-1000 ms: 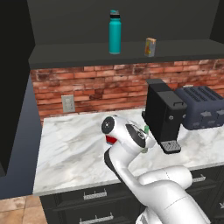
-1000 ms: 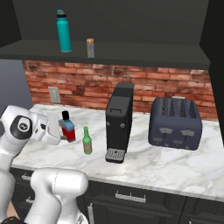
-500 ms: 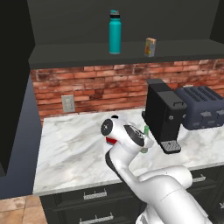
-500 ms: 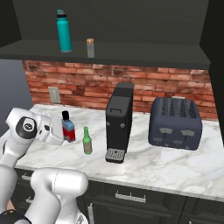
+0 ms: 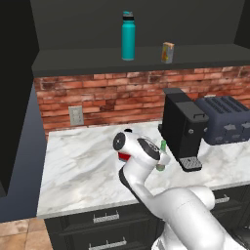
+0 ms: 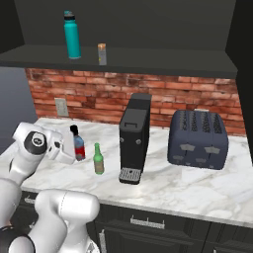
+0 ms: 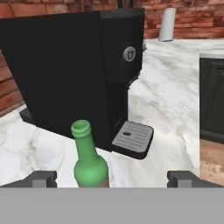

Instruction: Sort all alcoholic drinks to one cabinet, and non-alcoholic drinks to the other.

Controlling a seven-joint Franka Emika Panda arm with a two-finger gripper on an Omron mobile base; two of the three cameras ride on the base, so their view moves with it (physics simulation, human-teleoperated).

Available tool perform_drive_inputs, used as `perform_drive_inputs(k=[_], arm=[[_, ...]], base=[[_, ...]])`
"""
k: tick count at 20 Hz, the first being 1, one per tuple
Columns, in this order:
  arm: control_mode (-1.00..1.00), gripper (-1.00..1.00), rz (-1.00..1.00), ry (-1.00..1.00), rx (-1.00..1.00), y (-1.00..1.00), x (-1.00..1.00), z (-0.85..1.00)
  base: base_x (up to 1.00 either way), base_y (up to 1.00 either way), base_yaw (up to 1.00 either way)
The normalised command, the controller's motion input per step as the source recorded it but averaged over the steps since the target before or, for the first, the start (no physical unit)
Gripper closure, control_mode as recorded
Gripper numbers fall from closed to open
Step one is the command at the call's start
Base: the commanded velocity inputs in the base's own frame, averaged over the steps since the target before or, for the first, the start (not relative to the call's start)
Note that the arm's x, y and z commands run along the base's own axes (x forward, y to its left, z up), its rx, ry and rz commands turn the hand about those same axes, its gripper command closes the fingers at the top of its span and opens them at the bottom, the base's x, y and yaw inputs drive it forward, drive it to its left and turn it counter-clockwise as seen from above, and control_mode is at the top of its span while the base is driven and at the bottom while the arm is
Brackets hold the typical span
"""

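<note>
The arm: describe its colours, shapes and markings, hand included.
The arm is glossy white, built of rounded, bulging segments, with dark round caps at the joints. The hand ends in two small, blocky dark grey fingertips.

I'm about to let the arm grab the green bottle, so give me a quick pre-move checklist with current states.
1. Tool open: ok, fingers spread wide.
2. Green bottle between the fingers: ok, though left of centre.
3. Green bottle upright on the marble counter: ok.
4. Room beside the coffee machine: cannot tell, it stands close behind.
5. Blue flask apart from the green bottle: ok.
</note>
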Motion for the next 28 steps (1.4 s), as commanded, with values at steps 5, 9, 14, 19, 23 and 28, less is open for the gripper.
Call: perform_drive_inputs(k=[5,9,14,19,23,28], arm=[[-1.00,-1.00,-0.04,0.01,0.00,-0.05,0.17,-0.14],[-1.00,-1.00,-0.04,0.03,0.00,-0.06,0.21,-0.14],[-1.00,-1.00,-0.02,0.02,0.00,-0.06,0.21,-0.09],[-1.00,-1.00,-0.02,0.00,0.00,-0.07,0.19,-0.08],[-1.00,-1.00,-0.01,0.00,0.00,-0.08,0.09,-0.07],[-1.00,-1.00,-0.01,0.00,0.00,-0.05,0.13,-0.10]], base=[[0.00,0.00,0.00],[0.00,0.00,0.00],[0.00,0.00,0.00],[0.00,0.00,0.00],[0.00,0.00,0.00],[0.00,0.00,0.00]])
